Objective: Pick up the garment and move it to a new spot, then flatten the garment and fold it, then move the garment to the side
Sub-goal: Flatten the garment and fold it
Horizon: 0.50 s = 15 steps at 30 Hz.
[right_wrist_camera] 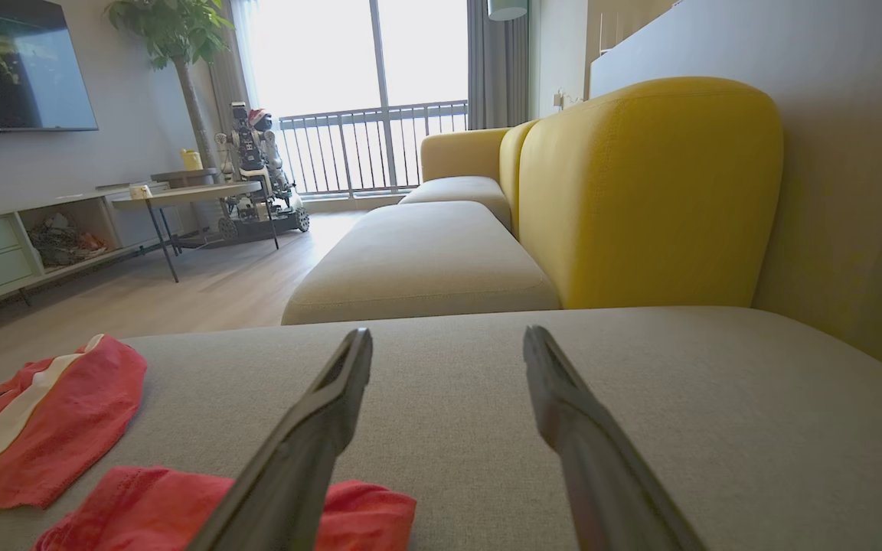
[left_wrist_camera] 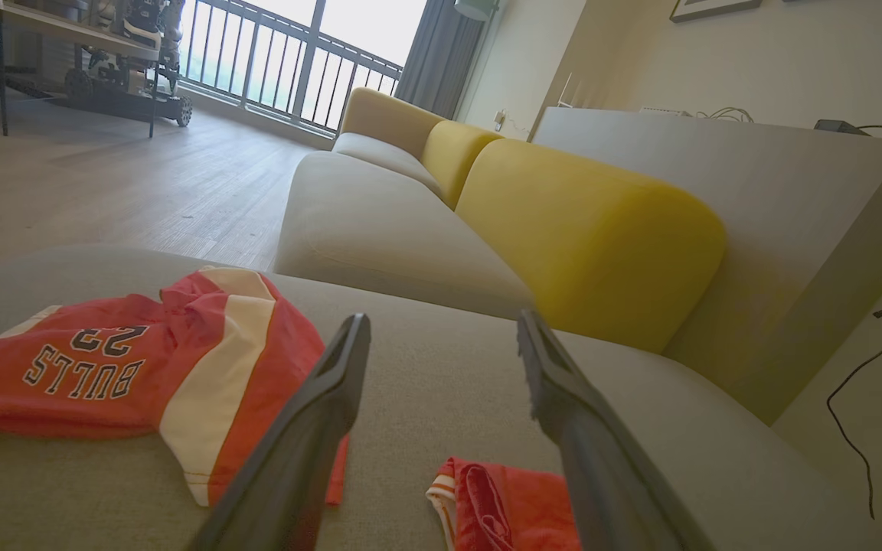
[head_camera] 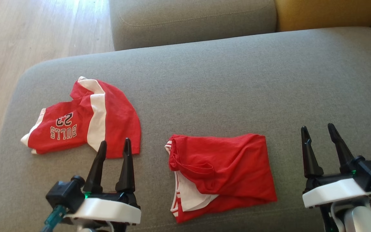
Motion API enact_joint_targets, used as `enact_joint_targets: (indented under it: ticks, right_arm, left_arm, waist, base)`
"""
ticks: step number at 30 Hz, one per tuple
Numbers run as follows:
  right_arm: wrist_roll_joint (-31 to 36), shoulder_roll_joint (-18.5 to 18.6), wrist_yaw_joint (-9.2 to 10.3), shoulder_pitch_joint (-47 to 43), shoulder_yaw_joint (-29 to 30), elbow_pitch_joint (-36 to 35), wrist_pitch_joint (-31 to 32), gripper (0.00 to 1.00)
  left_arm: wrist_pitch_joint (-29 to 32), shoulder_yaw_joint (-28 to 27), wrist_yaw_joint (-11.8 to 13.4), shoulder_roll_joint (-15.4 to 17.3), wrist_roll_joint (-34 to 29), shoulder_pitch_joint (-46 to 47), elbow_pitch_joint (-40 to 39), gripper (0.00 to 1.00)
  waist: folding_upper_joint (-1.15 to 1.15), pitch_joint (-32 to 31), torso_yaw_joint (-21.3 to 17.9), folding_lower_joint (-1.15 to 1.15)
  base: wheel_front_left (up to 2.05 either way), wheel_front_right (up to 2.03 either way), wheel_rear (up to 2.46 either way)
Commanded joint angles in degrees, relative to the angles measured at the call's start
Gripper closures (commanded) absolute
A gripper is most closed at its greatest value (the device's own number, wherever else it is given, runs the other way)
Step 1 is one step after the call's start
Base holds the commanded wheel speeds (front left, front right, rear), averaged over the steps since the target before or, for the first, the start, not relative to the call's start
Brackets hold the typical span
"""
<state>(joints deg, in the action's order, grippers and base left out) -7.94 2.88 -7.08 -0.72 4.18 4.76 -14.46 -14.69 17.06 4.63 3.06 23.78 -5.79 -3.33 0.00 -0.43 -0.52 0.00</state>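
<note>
I have both pincers spread wide and holding nothing: the left gripper (head_camera: 115, 140) sits low on the left and the right gripper (head_camera: 317, 126) low on the right, with their arms cut off by the bottom edge of the head view. Two red pieces lie on the grey sofa cushion (head_camera: 224, 77). The jersey (head_camera: 108, 119) is crumpled towards the cushion's left end, and its "BULLS 23" lettering reads upside down from the head camera. One white-striped part is bunched over the rest, so I cannot make out its full shape. The left gripper's fingertips overlap the jersey's near hem in the head view. In the left wrist view one finger (left_wrist_camera: 311, 428) hides that hem, so I cannot tell whether it touches the cloth. The folded red garment (head_camera: 233, 164) lies near the middle of the cushion's front, between the two grippers and apart from both. A white layer with red stripes pokes out at its lower left corner, the rest of that layer is tucked under, and I cannot say what kind of garment it is. In both wrist views the bottom edge cuts it off. In the right wrist view the jersey runs off the left edge, and its number is only partly legible.
</note>
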Motion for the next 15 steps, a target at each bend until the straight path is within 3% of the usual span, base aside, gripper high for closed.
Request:
enact_joint_targets:
  ticks: [1,9,10,12,15]
  right_arm:
    - [0.6,0.1,-0.41,1.6,-1.3,-2.2,-0.5,0.00]
    - [-0.2,0.0,-0.41,1.3,-1.4,-1.0,-0.5,0.00]
    - [-0.3,0.0,-0.41,1.2,-1.6,-0.8,-0.5,0.26]
    - [-0.2,0.0,-0.41,1.0,-2.0,-0.4,-0.5,1.00]
    - [-0.2,0.0,-0.41,0.9,-2.5,0.2,-0.5,1.00]
  left_arm:
    - [-0.3,-1.4,0.4,-0.2,-0.5,1.9,-1.7,0.00]
    - [-0.3,-1.2,0.2,-0.2,-0.4,2.7,-1.8,0.00]
    - [-0.3,-1.2,0.1,-0.2,-0.4,2.7,-1.8,0.00]
    - [-0.3,-1.4,0.1,-0.2,-0.4,2.7,-1.8,0.00]
    - [-0.3,-1.3,0.0,-0.2,-0.4,2.6,-1.8,0.00]
  waist:
    - [0.00,0.0,0.1,0.00]
    - [0.00,0.1,1.4,0.00]
    - [0.00,0.2,1.7,0.00]
    - [0.00,0.5,2.4,0.00]
    - [0.00,0.8,3.6,0.00]
  base:
    - [0.00,0.00,0.00]
    - [0.00,0.00,0.00]
    - [0.00,0.00,0.00]
    - [0.00,0.00,0.00]
    - [0.00,0.00,0.00]
